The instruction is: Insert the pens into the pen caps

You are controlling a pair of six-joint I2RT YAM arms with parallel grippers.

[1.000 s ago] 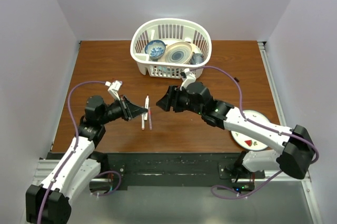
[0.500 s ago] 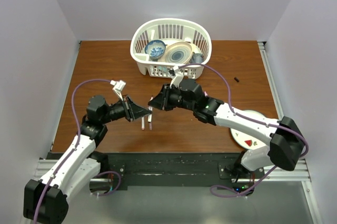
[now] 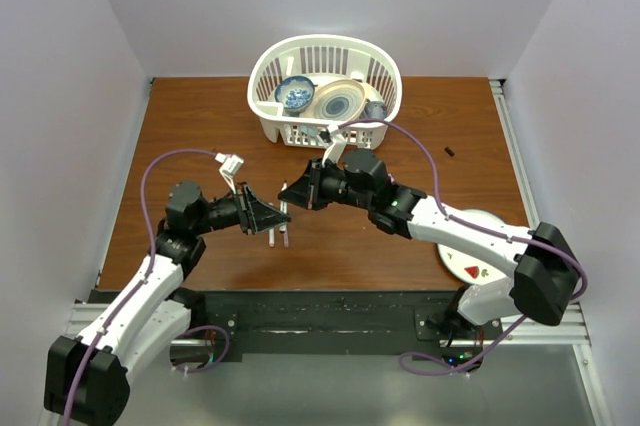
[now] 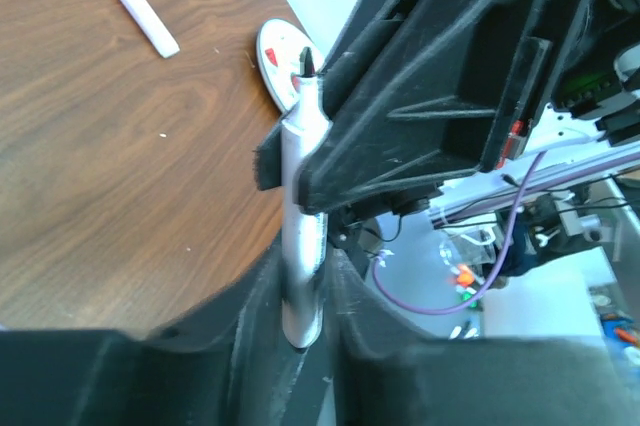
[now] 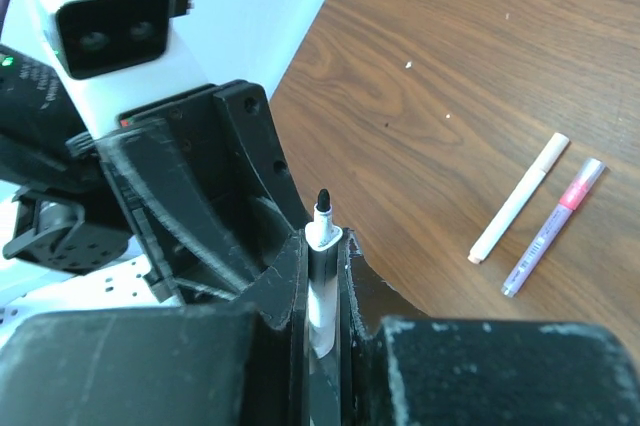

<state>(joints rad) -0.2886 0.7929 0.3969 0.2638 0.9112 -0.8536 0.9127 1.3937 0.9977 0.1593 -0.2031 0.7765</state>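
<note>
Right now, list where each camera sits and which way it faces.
Top external: fixed above and behind the bases, looking down on the table, the basket, and the left arm and right arm meeting mid-table.
Left wrist: on the left arm, looking past the left jaws and the black-tipped pen between them at the right jaws and plate.
Right wrist: on the right arm, looking past the right jaws at the left wrist camera and two loose pens on the table.
Shared: both wrist views show the black-tipped pen.

White black-tipped pen [image 5: 321,276] upright, uncapped, white pen [image 5: 518,198] beside pink-banded pen [image 5: 552,227], flat
</note>
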